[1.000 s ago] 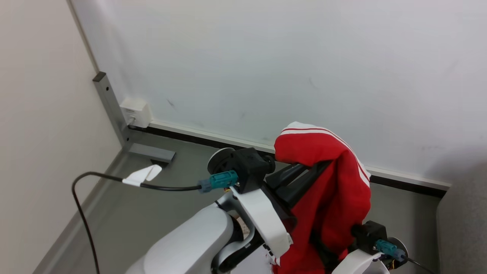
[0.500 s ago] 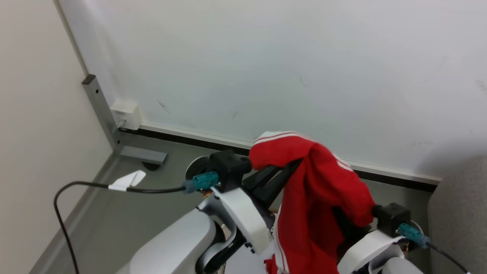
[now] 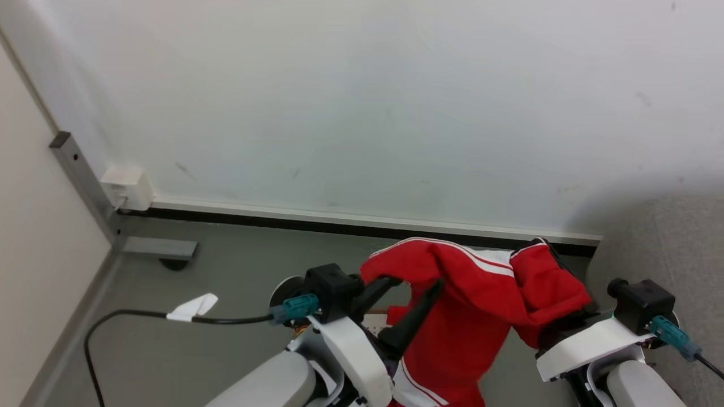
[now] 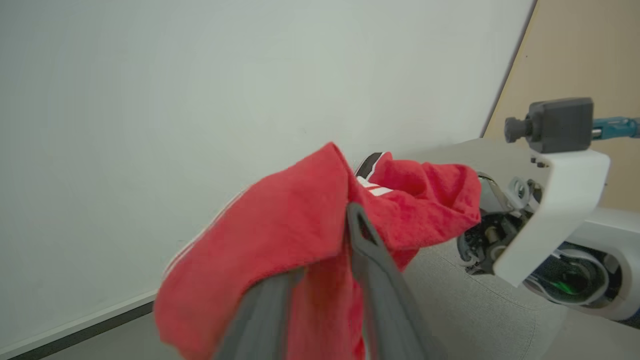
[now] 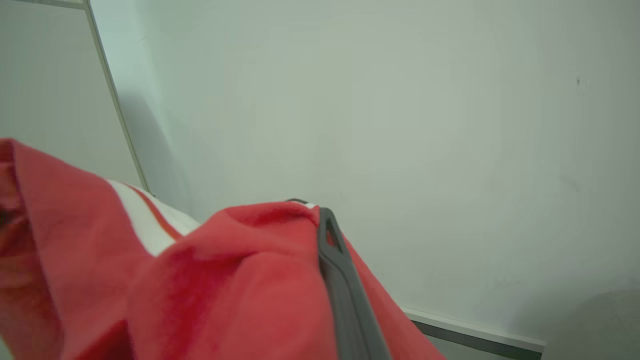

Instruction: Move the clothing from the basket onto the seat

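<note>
The clothing is off the ground, slung between both arms above the floor near the foot of the wall. Its longest fold hangs down between the arms. The seat lies to the robot's right, just beside the right arm and apart from the cloth.

The left pincer points up and rightward with its fingers standing apart. Red fabric is draped over the tip of one, and in the left wrist view it fills the gap between them. I cannot tell whether it is pinched there or only hooked. The right pincer is buried in the other end of the bundle. One finger shows along the fabric's edge and the other is under the cloth, so I cannot tell its grip either.

I judge the step in hand to be the carry: the clothing is lifted but not yet over the seat. The next move calls for freeing the left pincer and bringing the right arm alone to the right until the bundle is above the cushion, not its edge. The right arm then lowers, its pincer lets go, and the fingers draw back out. Because the fabric wraps the fingertips, it may cling and be dragged back off the seat.
</note>
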### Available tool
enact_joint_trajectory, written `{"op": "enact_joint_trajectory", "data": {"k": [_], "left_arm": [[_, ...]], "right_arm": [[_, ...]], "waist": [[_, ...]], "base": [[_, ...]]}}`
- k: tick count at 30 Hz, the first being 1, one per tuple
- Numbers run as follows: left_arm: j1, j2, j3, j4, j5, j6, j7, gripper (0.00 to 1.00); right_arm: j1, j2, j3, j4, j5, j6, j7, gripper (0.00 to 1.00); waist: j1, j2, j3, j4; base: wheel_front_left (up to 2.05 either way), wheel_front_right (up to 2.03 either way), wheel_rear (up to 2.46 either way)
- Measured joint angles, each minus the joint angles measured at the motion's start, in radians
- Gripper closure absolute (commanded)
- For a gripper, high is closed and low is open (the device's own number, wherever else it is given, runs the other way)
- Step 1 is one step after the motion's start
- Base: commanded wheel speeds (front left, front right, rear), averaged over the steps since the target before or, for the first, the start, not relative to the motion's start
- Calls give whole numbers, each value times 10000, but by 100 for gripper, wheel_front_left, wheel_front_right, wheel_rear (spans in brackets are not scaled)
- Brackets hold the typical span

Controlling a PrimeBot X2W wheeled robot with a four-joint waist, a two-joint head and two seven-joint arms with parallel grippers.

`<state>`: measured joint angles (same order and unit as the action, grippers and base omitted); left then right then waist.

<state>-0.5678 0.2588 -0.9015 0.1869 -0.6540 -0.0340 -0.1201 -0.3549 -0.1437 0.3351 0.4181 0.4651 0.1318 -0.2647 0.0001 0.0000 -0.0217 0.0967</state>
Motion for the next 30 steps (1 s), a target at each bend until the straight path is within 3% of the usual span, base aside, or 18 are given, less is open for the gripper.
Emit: {"op": "enact_joint_trajectory", "data": {"k": [18, 30], "left_arm": [[399, 109, -40, 412, 169, 305, -752, 0], [322, 171, 96, 709, 393, 217, -1208, 0]], "right_arm": [[-183, -732, -1127, -1484, -351, 0, 4, 100], [291, -863, -1582, -2976, -577, 0, 88, 100]], "waist": [[0, 0, 242, -2756], [0, 1, 516, -4535]], "base": [[0, 0, 0], [0, 0, 0]]}}
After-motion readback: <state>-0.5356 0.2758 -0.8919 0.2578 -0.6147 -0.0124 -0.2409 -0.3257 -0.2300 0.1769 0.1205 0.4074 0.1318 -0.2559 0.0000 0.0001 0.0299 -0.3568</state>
